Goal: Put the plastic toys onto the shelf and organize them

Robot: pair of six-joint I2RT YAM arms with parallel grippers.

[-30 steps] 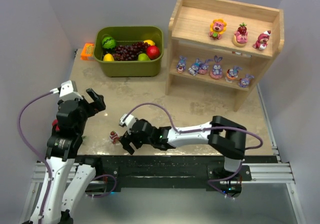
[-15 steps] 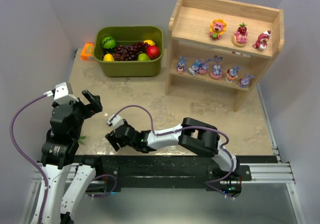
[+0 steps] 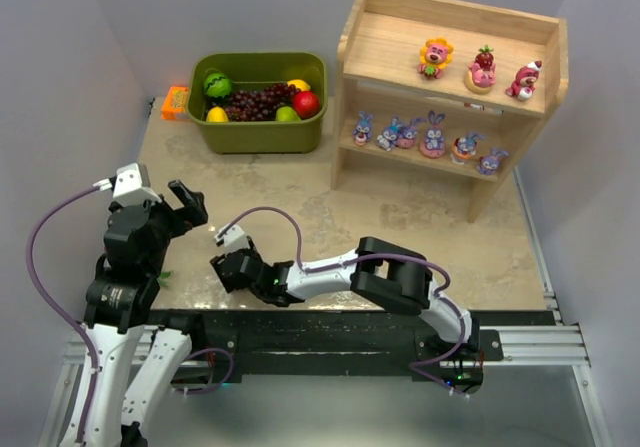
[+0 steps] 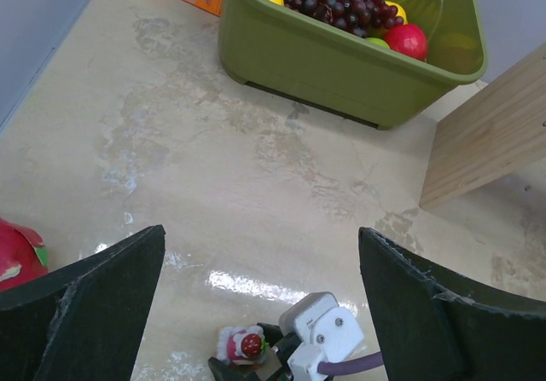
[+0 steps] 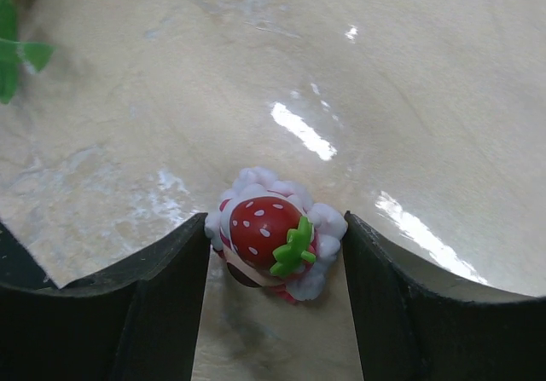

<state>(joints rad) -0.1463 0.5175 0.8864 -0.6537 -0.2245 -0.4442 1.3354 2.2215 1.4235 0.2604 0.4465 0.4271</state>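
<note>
A strawberry-topped pink toy [image 5: 271, 232] with a white frill rests on the table near its front edge, also seen in the left wrist view [image 4: 243, 345]. My right gripper [image 5: 275, 253] straddles it, and both fingers [image 5: 153, 296] press against its frilled sides. From above, this gripper [image 3: 222, 270] covers the toy. My left gripper [image 3: 188, 205] hovers open and empty just left of it, high over the table [image 4: 260, 313]. The wooden shelf [image 3: 400, 47] stands at the back right. Three toys [image 3: 483, 69] stand on its top tier and several bunnies [image 3: 432, 134] on the lower one.
An olive-green bin [image 3: 258, 137] with grapes, apple and lemon stands at the back left, beside an orange box [image 3: 175, 102]. A pink dragon fruit [image 4: 17, 257] lies at the left below my left arm. A green leaf [image 5: 17, 49] shows near the right gripper.
The right arm swung left across the front edge, and its jaws narrowed onto the strawberry toy. The left arm stayed nearly still.
</note>
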